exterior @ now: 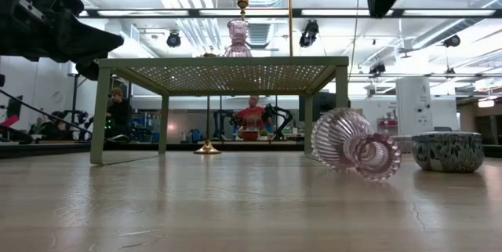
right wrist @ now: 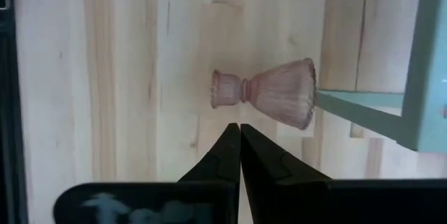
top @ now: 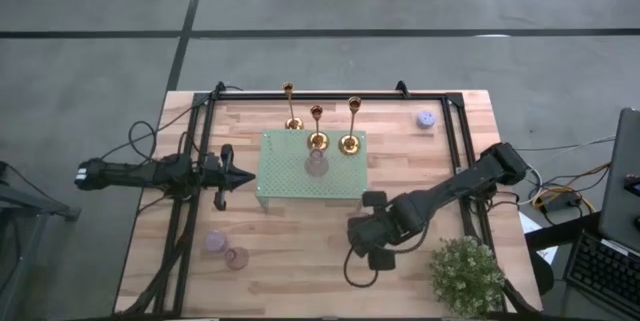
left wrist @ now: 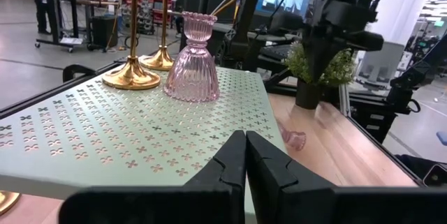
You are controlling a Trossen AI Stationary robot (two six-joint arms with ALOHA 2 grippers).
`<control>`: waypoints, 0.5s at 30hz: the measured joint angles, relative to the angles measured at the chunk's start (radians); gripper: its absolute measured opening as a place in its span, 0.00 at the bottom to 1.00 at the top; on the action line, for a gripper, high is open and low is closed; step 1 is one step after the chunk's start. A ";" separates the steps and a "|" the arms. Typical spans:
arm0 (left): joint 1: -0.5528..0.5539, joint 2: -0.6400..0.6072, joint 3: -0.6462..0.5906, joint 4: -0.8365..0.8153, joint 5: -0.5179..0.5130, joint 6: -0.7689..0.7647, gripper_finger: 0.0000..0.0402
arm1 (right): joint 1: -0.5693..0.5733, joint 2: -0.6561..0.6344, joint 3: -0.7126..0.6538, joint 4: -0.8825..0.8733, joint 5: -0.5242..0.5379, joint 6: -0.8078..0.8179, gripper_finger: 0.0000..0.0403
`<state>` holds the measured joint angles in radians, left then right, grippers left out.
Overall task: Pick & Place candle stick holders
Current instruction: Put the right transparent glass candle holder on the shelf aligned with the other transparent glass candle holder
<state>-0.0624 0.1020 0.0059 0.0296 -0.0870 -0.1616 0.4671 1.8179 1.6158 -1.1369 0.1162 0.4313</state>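
Note:
Three gold candle stick holders stand upright. Two rest by their round bases (top: 318,141) (top: 350,144) on the green perforated stand (top: 290,186). The third (top: 292,121) stands on the table just behind it. A pink glass holder (left wrist: 192,60) stands on the stand in front of the gold bases (left wrist: 131,77). Another pink one (right wrist: 269,95) lies on its side on the table by the stand's leg (exterior: 353,146). My left gripper (top: 238,174) (left wrist: 244,135) is shut and empty, level at the stand's left edge. My right gripper (top: 365,233) (right wrist: 239,128) is shut and empty, pointing down above the lying pink holder.
Two small pink pieces (top: 215,241) (top: 237,257) sit near the table's near left. A lavender piece (top: 426,118) sits at the far right. A potted plant (top: 465,273) stands at the near right corner. A black frame (top: 200,121) runs along the table's sides. People show in the room behind.

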 joint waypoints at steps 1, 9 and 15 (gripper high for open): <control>0.000 0.000 0.000 0.000 0.000 0.000 0.03 | 0.000 -0.002 -0.013 0.020 0.000 0.000 0.02; 0.000 0.000 0.000 0.000 0.000 0.000 0.03 | 0.000 0.021 -0.134 0.170 0.037 -0.016 0.03; 0.000 0.000 0.000 0.000 0.000 0.000 0.03 | 0.011 0.023 -0.224 0.183 0.045 0.122 0.14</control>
<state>-0.0627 0.1020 0.0059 0.0296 -0.0871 -0.1616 0.4778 1.8412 1.3921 -0.9538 0.1612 0.5535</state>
